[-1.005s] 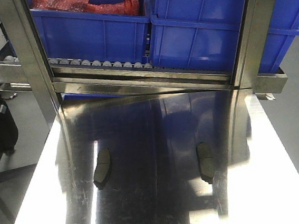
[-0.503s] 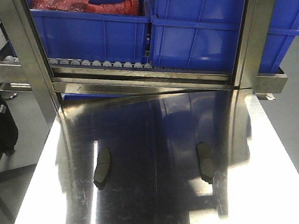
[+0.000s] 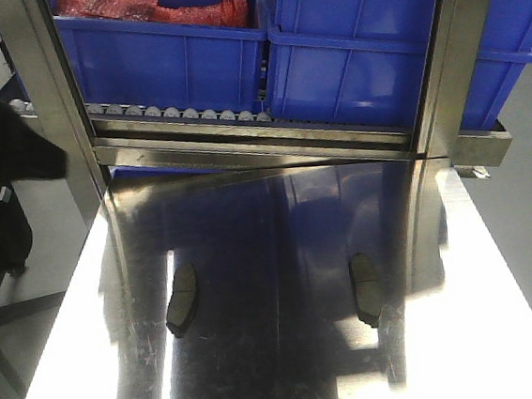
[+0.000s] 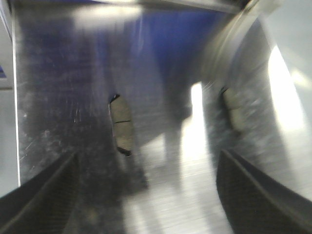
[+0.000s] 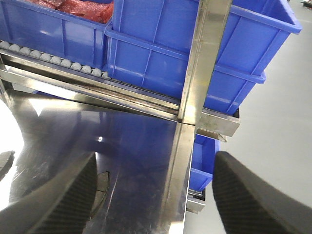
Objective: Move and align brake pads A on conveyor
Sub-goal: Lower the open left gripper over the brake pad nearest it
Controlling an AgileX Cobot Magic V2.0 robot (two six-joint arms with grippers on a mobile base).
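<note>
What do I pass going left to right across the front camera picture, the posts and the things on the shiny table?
left post → left brake pad → right brake pad → right post

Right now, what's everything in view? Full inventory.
brake pads: 2, grey-brown, lying apart on the tabletop, one left, one right
steel tabletop: 1, shiny silver, foreground
blue bins: at least 2, blue, on the rack behind the tabletop
red contents: 1 heap, red, in the left bin
rollers: 1 row, white, under the left bin
frame posts: 2, steel, upright before the bins
left gripper: 1, black, open, empty, facing the pads
right gripper: 1, black, open, empty, facing the rack
</note>
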